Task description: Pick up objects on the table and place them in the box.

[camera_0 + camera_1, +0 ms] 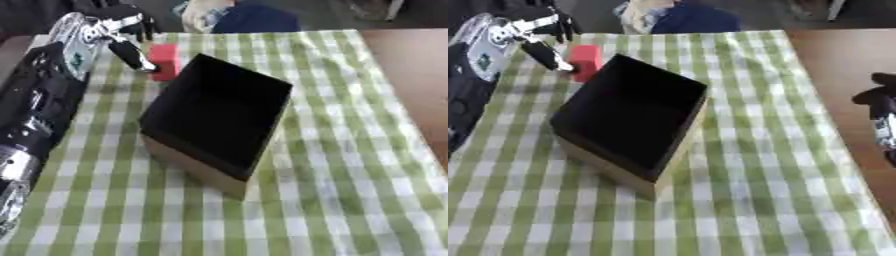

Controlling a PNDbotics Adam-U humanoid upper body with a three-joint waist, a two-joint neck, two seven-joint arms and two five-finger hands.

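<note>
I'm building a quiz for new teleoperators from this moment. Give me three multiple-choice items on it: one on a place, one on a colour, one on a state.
1. Where is the small red block relative to the open black-lined cardboard box?
A. Just beyond the box's far left corner
B. Down on the box floor
C. At the near right table edge

2. What colours are the checked tablecloth?
A. Blue and white
B. Green and white
C. Plain brown

3. What is the robot's left hand doing?
A. Resting flat on the cloth, away from everything
B. Fingers meeting the red block
C. Gripping the box's rim

Answers: 1 A, the block shows past the box's far corner, outside it. 2 B, green and white checks cover the table. 3 B, the dark fingers reach the block's left side; the right hand sits idle at the right edge of the right eye view.
</note>
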